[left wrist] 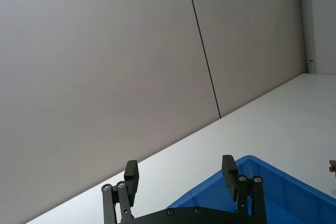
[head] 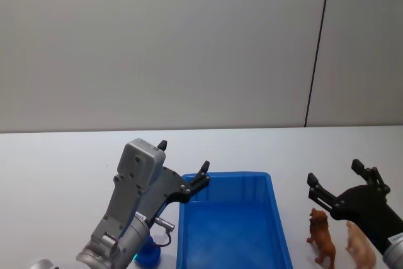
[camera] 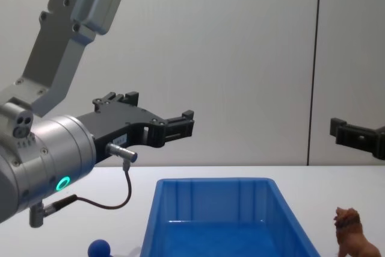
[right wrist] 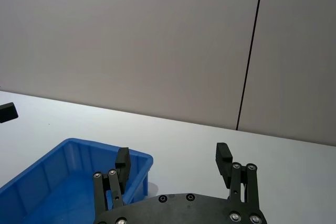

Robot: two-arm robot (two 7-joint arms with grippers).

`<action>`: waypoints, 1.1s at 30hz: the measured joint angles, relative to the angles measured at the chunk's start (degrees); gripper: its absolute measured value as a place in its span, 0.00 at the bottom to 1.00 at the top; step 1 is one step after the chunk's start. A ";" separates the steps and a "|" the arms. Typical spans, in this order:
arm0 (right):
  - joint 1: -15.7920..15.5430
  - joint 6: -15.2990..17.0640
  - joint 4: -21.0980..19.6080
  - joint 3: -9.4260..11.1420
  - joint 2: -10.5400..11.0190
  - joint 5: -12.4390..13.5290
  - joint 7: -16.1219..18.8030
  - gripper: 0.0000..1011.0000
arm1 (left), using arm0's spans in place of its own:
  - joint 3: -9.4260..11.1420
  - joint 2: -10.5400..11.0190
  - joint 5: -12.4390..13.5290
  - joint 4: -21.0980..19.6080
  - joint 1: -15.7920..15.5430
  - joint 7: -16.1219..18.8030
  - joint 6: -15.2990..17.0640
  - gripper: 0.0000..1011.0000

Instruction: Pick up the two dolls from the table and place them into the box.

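While one blue box (head: 239, 176) is set on the white counter (head: 56, 155), three toys are seen outside it. One brown lion (head: 322, 236) is sat upright just right of the box, and one paler tan animal (head: 360, 248) is placed just beside it, farther right. One dark-blue ball toy (head: 150, 255) is found by the box's near left corner, partly hidden by the left arm (head: 126, 206). Two pincers are held off the counter: the left pincer (head: 183, 155) up by the box's far left corner, the right pincer (head: 334, 171) above the lion. Both are spread apart and empty. One green ring (camera: 62, 183) is lit on the left arm.
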 joint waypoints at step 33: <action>0.00 0.00 0.00 0.00 0.00 0.00 0.00 0.99 | 0.00 0.00 0.00 0.00 0.00 0.00 0.00 0.99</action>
